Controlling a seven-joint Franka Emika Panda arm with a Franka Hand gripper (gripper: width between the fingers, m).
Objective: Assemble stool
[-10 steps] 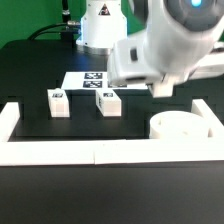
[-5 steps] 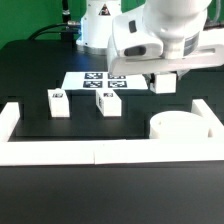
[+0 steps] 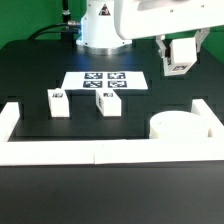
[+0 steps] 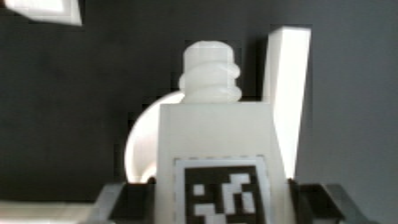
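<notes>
My jaws grip 1 leg block (image 3: 177, 55), raised well off surface (image 3: 40, 70); seat (image 3: 181, 126) + 2 other leg blocks (image 3: 58, 101) (image 3: 107, 102) sit on it.

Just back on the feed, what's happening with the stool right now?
The gripper is shut on one leg block, held in the air off the table. The other two leg blocks lie on the table near the marker board. The round seat sits beside the white rail, on the exterior view's right, with no legs in it.
</notes>
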